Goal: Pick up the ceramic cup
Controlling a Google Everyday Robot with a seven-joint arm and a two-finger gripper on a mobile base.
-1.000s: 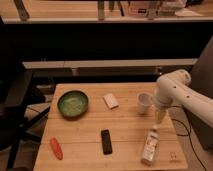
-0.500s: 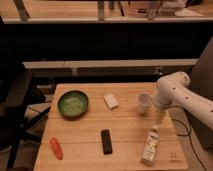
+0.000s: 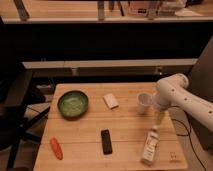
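From where I stand, the cup point(image 3: 144, 102) sits toward two o'clock on the table point(image 3: 125, 127), upright, with its mouth facing the ceiling. Its long axis runs straight up and down and the body narrows toward the foot. I can make out no handle, so it seems to point no particular way round.

The gripper point(image 3: 159, 115) hangs from the white arm point(image 3: 172, 90), pointing down at the boards, just beside the cup at about its four o'clock. I cannot say whether they touch. Its jaws stand spread most of the way, and nothing is in them.

I would expect the cup to be very light, with a thin paper or plastic wall that gives a little under hard fingers. It would likely not chip or crack if knocked over or dropped. Squeezing hard will deform it, so only light pressure should be safe. The taper helps, since a pinch across the wall below the rim would wedge tighter as the cup tries to slide down. Taking the rim with one finger inside and one outside looks workable too.

The bottle point(image 3: 150, 146) lies at six o'clock from the cup, a little way off. The bowl point(image 3: 73, 103) is well apart at nine o'clock.
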